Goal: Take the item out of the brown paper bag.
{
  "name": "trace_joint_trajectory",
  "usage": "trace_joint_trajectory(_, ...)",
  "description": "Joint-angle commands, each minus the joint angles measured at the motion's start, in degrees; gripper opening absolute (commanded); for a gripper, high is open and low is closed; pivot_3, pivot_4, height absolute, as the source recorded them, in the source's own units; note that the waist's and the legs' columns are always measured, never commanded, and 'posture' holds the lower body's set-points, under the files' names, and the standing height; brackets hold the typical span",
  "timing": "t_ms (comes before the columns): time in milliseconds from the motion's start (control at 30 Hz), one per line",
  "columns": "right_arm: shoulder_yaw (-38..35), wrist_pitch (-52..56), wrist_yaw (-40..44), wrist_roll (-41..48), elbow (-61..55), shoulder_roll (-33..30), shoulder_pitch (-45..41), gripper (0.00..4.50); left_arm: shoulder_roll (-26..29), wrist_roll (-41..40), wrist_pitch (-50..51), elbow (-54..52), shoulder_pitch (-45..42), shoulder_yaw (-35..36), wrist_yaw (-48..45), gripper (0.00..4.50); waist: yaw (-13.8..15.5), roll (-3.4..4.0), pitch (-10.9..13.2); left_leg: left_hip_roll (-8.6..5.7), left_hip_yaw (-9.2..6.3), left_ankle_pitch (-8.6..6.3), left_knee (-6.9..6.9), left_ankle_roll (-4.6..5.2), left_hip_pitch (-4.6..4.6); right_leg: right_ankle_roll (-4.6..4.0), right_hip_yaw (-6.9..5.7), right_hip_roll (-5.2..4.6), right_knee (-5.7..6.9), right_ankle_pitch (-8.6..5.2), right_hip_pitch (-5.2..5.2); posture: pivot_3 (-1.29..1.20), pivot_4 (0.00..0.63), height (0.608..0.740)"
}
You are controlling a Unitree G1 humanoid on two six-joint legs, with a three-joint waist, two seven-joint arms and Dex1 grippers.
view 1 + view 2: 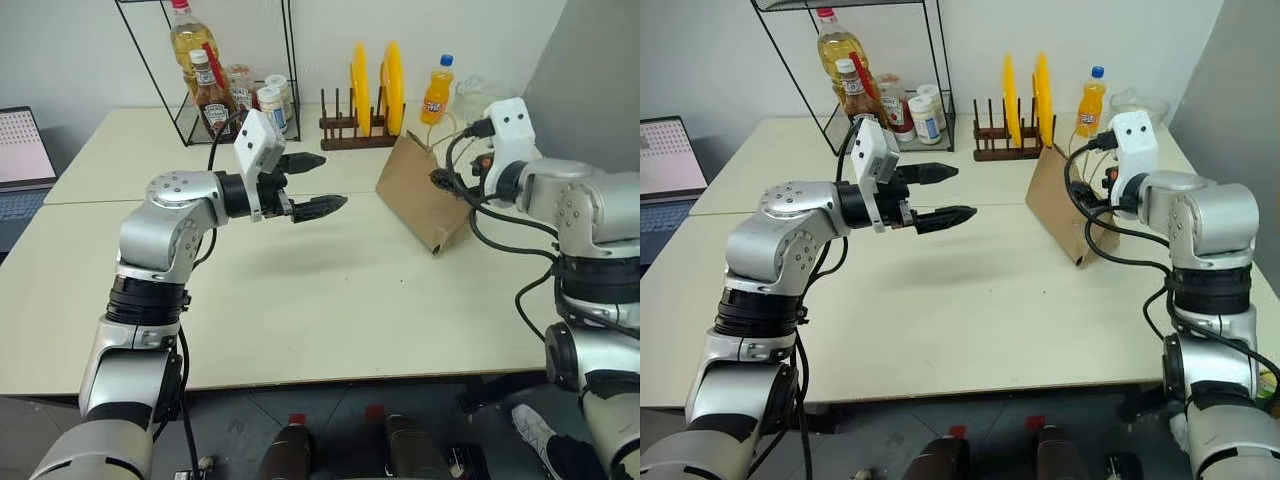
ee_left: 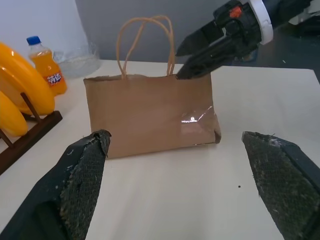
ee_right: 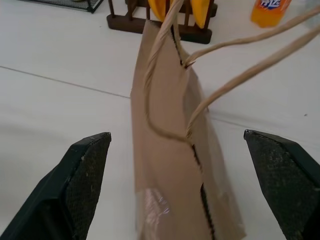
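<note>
The brown paper bag (image 1: 418, 190) stands upright on the table at the right, its tan cord handles (image 2: 145, 42) raised. The item is hidden; the bag's inside does not show. My right gripper (image 2: 178, 63) hovers open at the bag's top edge, beside the handles. In the right wrist view its fingers (image 3: 85, 175) spread to either side of the bag's narrow end (image 3: 165, 165). My left gripper (image 1: 325, 182) is open in the air over the table's middle. It points level at the bag's broad face (image 2: 150, 115), well short of it.
A wooden plate rack (image 1: 355, 130) with yellow plates stands behind the bag. An orange soda bottle (image 1: 436, 90) and a clear bowl (image 1: 475, 95) are to the rack's right. A wire shelf (image 1: 215, 100) with bottles and jars is at the back left. A laptop (image 1: 25, 160) sits far left.
</note>
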Motion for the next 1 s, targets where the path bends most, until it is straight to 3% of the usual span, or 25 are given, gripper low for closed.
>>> trace_joint_trajectory(33, 2.58, -7.07, 0.86, -3.36, 4.07, -1.07, -2.92, 4.50, -0.40, -0.03, -1.43, -1.85, 0.41, 1.24, 1.14, 4.49, -0.23, 0.00, 0.00, 0.00, 0.01, 0.00, 0.01, 0.00, 0.00, 0.00, 0.01, 0.00, 0.00, 0.00, 0.00, 0.00, 0.150, 0.740)
trace_joint_trajectory(300, 10.20, -28.00, 4.37, -13.60, 21.07, -3.16, -9.51, 4.50, -1.63, 0.57, -3.26, 0.15, 1.77, 1.58, 3.12, 4.49, -0.39, 0.00, 0.00, -0.02, 0.06, 0.01, 0.04, -0.02, -0.01, 0.00, 0.04, -0.01, 0.03, 0.00, -0.04, 0.00, 0.150, 0.740)
trace_joint_trajectory(533, 13.35, -33.49, 13.98, -16.85, 29.56, -4.81, -14.65, 4.50, -1.81, 0.74, -4.14, 1.02, 1.53, 1.86, 3.44, 4.49, -0.42, 0.00, 0.01, -0.01, 0.06, 0.04, 0.02, -0.06, -0.02, 0.00, 0.04, 0.00, 0.02, 0.00, -0.06, 0.00, 0.150, 0.740)
trace_joint_trajectory(833, 13.78, -35.79, 17.71, -20.25, 31.96, -5.26, -15.24, 1.47, -1.96, 0.95, -5.01, 1.49, 0.62, 1.64, 3.70, 4.50, -0.43, 0.00, 0.01, -0.01, 0.03, 0.07, 0.03, -0.13, -0.03, 0.00, 0.03, -0.01, 0.02, 0.00, -0.06, 0.00, 0.150, 0.740)
trace_joint_trajectory(1000, 12.91, -36.96, 17.18, -21.06, 32.53, -5.44, -16.30, 1.47, -1.87, 1.35, -5.54, 1.56, 0.65, 1.71, 3.98, 4.50, -0.44, 0.00, 0.01, -0.01, 0.05, 0.12, 0.03, -0.21, -0.03, 0.00, 0.04, -0.01, 0.03, 0.00, -0.07, 0.00, 0.150, 0.740)
